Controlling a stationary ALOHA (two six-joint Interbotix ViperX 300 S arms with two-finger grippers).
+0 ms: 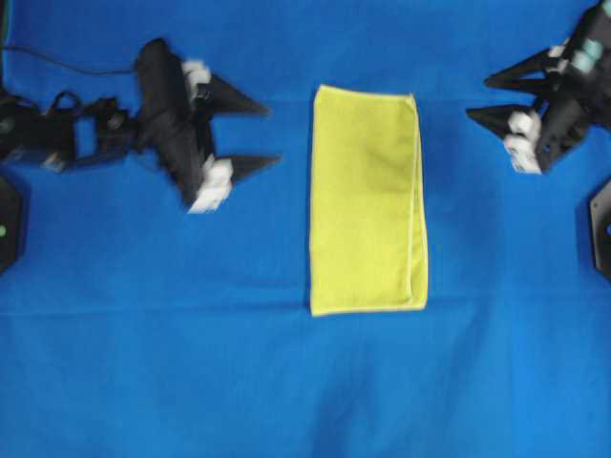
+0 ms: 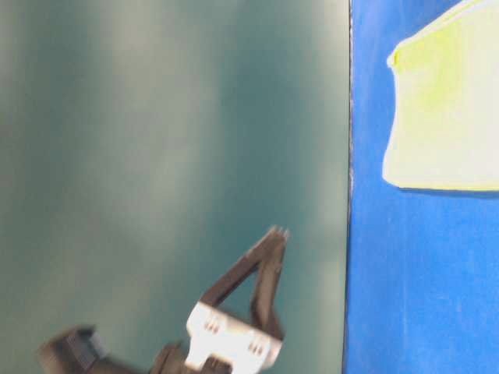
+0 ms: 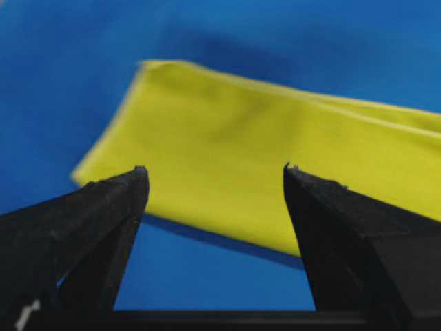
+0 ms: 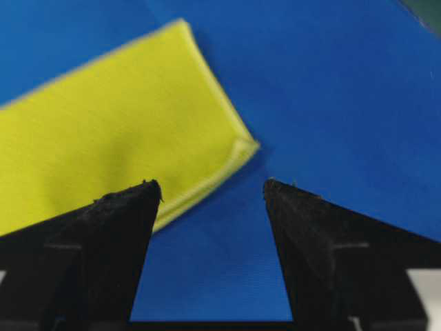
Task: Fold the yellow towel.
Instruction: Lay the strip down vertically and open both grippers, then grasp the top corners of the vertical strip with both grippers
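Closest to the wrist cameras were the black fingers (image 3: 89, 221) of each gripper, spread wide with nothing between them. The left gripper (image 1: 267, 134) hung over the blue cloth (image 1: 286, 382) toward its left edge, jaws apart and pointing at the yellow towel (image 1: 368, 200), clear of it. The right gripper (image 1: 479, 97) sat near the cloth's far right corner, jaws likewise released and empty, aimed toward the towel and apart from it.

The towel lay flat in the middle of the blue cloth as a tall narrow rectangle, folded in half, with its doubled hemmed edges running down its right side. From the right wrist camera, one hemmed corner of the towel (image 4: 124, 124) showed just beyond the fingertips (image 4: 148, 186). The table-level camera caught one gripper (image 2: 277, 234) against a dark green backdrop (image 2: 156, 117).
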